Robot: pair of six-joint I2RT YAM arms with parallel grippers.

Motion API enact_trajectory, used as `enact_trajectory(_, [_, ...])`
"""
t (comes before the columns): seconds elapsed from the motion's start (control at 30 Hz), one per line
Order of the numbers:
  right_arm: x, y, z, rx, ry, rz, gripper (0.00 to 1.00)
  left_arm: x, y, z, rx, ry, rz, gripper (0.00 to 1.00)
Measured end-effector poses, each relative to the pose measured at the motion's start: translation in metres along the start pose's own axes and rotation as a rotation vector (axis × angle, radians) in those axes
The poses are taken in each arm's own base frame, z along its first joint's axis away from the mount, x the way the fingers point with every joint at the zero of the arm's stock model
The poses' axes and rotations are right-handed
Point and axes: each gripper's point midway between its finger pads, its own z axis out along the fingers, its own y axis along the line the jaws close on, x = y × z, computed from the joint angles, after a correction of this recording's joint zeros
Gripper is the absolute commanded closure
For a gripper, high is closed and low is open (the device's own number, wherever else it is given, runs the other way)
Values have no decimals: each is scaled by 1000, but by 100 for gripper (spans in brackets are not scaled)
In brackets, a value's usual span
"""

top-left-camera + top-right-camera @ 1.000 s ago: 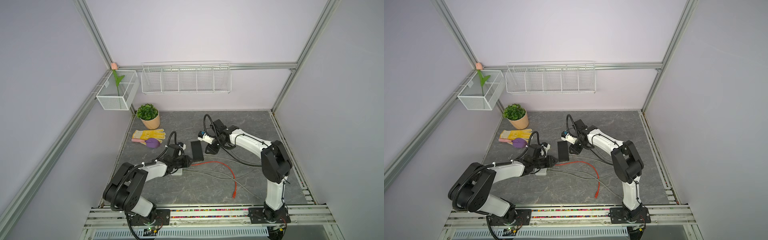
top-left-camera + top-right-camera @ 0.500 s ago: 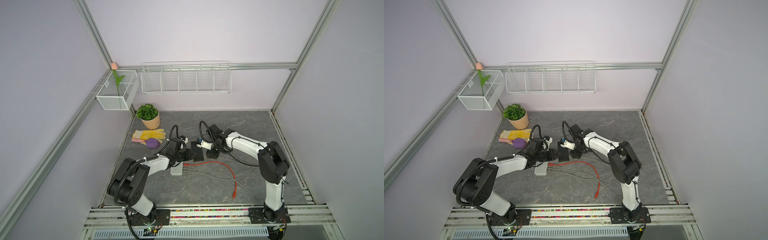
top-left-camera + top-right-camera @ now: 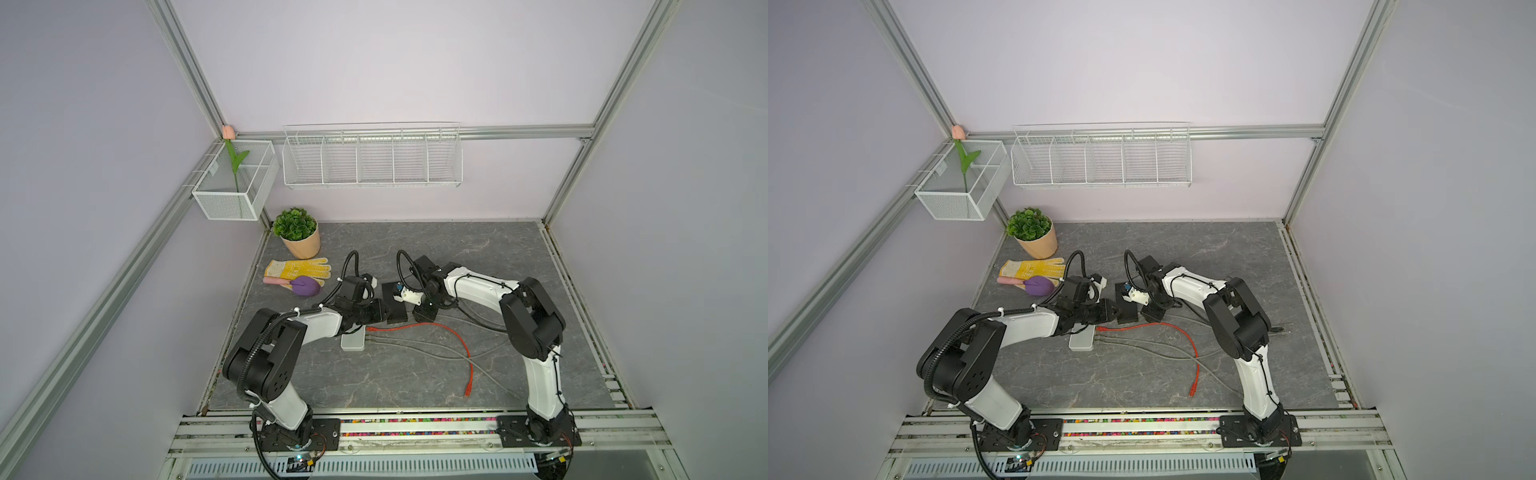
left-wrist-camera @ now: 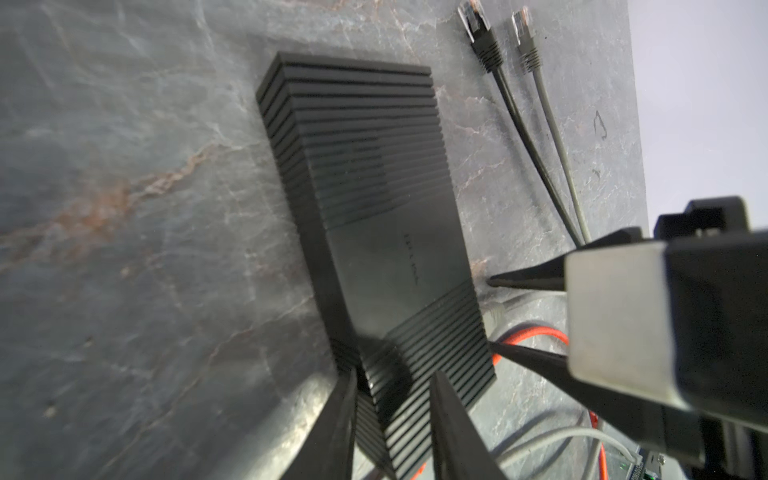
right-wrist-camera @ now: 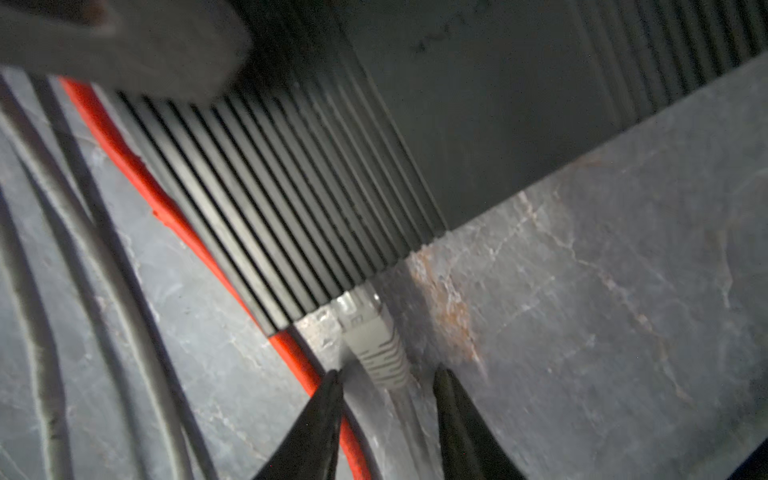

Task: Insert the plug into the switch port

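Black switch (image 3: 395, 302) flat on table (image 3: 457, 257), near centre in both top views. Left gripper (image 4: 392, 376) at switch's 8 o'clock: fingers part-way apart, straddling switch corner; clamped or not, cannot tell. Right gripper (image 5: 386, 374) at switch's 4 o'clock: fingers spread, gap either side of grey plug (image 5: 368, 336), gripping nothing. Plug on table, nose against switch's side at corner; seated in port or not, cannot tell. Red cable (image 3: 415, 327) passes switch's 6 o'clock.
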Motion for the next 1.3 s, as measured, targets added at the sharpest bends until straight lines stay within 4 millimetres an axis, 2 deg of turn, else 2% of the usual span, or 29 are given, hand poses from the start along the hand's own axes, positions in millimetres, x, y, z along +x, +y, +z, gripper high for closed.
enact_trajectory(0.17, [-3,-1,0,4,-13,2,77,-8,-2,4,4,-7,4,71])
enact_trajectory(0.37, [-5,4,2,3,-9,-10,86,-6,2,8,-4,3,-3,71])
enact_trajectory(0.77, [-10,11,3,7,-11,-22,90,-6,6,10,-15,0,-7,71])
enact_trajectory(1.3, [-9,15,3,-13,-8,20,93,-10,0,18,-45,-45,41,72])
